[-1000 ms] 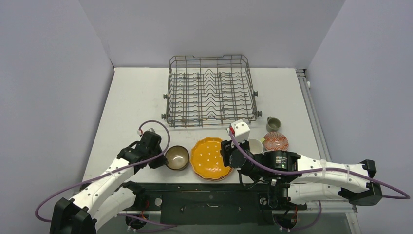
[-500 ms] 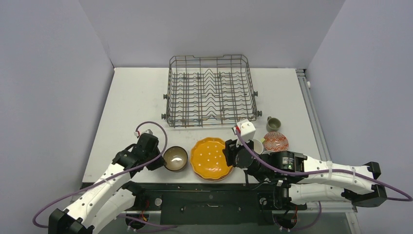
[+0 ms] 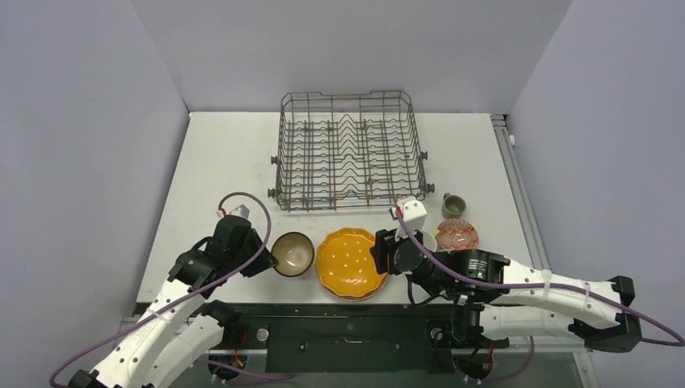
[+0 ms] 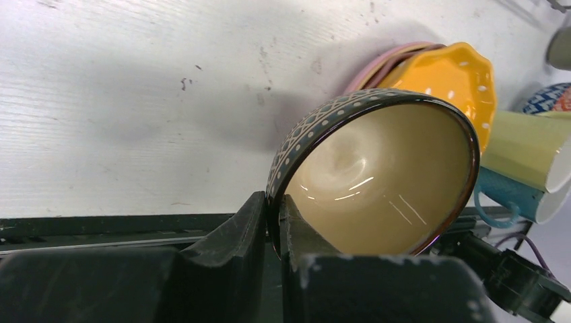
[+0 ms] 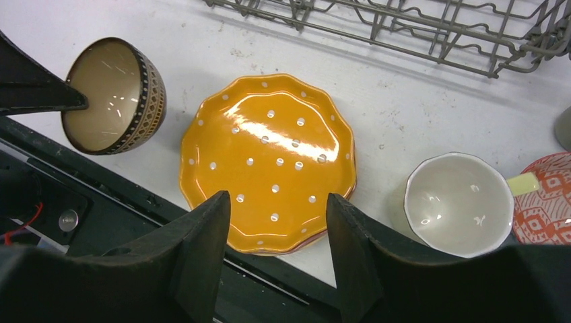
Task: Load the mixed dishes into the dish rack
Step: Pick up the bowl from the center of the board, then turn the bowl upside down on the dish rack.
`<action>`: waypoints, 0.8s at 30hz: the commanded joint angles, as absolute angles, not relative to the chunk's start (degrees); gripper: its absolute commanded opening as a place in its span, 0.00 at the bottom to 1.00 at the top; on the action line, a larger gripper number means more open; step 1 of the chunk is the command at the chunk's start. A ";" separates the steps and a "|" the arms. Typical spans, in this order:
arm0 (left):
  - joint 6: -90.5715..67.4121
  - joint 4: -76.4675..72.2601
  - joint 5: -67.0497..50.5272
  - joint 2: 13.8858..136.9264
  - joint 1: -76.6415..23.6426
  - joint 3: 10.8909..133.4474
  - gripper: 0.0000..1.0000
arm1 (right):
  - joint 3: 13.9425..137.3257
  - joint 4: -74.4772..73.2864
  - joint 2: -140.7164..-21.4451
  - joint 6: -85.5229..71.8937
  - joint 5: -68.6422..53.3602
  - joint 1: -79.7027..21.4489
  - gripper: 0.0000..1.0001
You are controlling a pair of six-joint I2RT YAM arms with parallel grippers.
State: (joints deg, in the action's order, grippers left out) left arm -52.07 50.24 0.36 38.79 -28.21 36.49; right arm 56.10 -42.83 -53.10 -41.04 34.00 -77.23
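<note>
My left gripper [image 3: 265, 260] [image 4: 276, 215] is shut on the rim of the dark brown bowl [image 3: 292, 253] [image 4: 377, 175] [image 5: 111, 94], one finger inside its cream interior and one outside. The bowl is tilted on its side. To its right lies the orange dotted plate [image 3: 349, 263] [image 5: 269, 158] on top of a stack with pink edges showing. My right gripper [image 3: 381, 252] [image 5: 277, 202] is open above the plate's right edge, holding nothing. The dish rack [image 3: 347, 149] [image 5: 404, 27] stands at the back with no dishes in it.
A pale-yellow mug [image 3: 424, 241] [image 5: 458, 202] sits right of the plates, with a blue mug [image 4: 512, 198] next to it. A patterned bowl [image 3: 458, 234] [image 5: 549, 198] and a grey mug [image 3: 452, 204] stand further right. The table's near edge and a black rail run just below the plates.
My left gripper has moved up with the bowl, tipping it. My right gripper has shifted slightly toward the rack and its jaws have spread a little wider.
</note>
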 commanded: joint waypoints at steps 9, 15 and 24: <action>-52.48 38.82 -12.11 38.48 -28.56 43.09 0.00 | 54.02 -35.84 -49.44 -42.46 26.31 -72.76 0.70; -53.76 31.79 -16.66 39.74 -28.56 42.92 0.00 | 53.54 -33.66 -48.56 -46.05 27.19 -72.75 0.82; -54.23 25.42 -21.14 40.64 -28.56 42.20 0.00 | 51.23 -24.45 -47.67 -50.12 23.77 -72.77 0.98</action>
State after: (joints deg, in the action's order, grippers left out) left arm -52.80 35.77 -16.12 41.08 -28.40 39.20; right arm 52.18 -31.79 -48.18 -46.81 25.06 -73.10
